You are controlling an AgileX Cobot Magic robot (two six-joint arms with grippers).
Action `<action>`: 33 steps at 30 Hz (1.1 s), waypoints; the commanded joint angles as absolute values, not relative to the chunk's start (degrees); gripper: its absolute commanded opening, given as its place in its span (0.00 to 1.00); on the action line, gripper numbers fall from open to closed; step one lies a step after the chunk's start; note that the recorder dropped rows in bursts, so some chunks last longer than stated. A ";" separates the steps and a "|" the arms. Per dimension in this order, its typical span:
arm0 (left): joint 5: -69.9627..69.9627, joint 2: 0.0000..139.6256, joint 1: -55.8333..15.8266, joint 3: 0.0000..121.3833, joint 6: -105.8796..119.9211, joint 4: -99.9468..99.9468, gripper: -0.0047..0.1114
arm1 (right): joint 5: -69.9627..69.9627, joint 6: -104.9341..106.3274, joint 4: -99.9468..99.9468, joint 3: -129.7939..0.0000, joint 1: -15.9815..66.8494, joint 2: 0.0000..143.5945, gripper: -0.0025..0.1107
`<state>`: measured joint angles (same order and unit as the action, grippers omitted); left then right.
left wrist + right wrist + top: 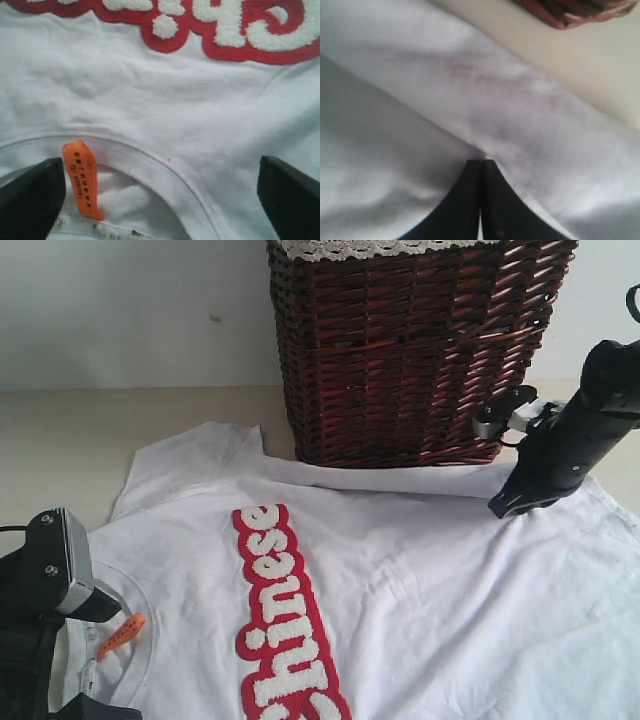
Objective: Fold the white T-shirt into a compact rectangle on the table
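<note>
Left tool [98, 652] nearest, jaws apart, straddling collar beside orange neck tag [82, 177]. White T-shirt [420, 600] spread flat, print up, across table [60, 430]; far edge reaches base of wicker basket [400, 350]. Right tool [503, 508] jaws together, tips on fabric ridge; pinch on cloth unclear. Judged step: smoothing shirt flat. Next move: left closes and moves toward print, right slides off to the right along cloth.

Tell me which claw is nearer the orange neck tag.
Left. The left claw straddles the collar, the orange neck tag beside one finger; the right claw is across the shirt, near the basket.
</note>
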<state>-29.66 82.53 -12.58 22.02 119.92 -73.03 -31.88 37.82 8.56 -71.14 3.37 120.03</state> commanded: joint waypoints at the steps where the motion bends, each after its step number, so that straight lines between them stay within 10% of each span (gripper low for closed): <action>1: -30.18 82.68 -12.64 22.17 120.05 -74.31 0.94 | -39.23 42.16 15.22 -70.13 3.29 119.96 0.02; 10: -44.60 83.38 -13.46 27.37 120.05 -78.88 0.94 | -40.00 43.24 15.26 -70.13 7.32 98.86 0.02; 15: -33.84 93.18 -26.94 32.31 120.05 -66.08 0.93 | -42.81 41.73 16.01 -70.13 7.32 88.81 0.02; 25: -24.45 94.49 -36.51 32.31 116.82 -66.87 0.04 | -56.05 40.65 -11.15 -67.94 7.18 94.06 0.02; 33: -34.51 91.61 -36.51 32.31 103.67 -68.12 0.04 | -53.33 40.41 -10.80 -61.85 7.18 104.42 0.02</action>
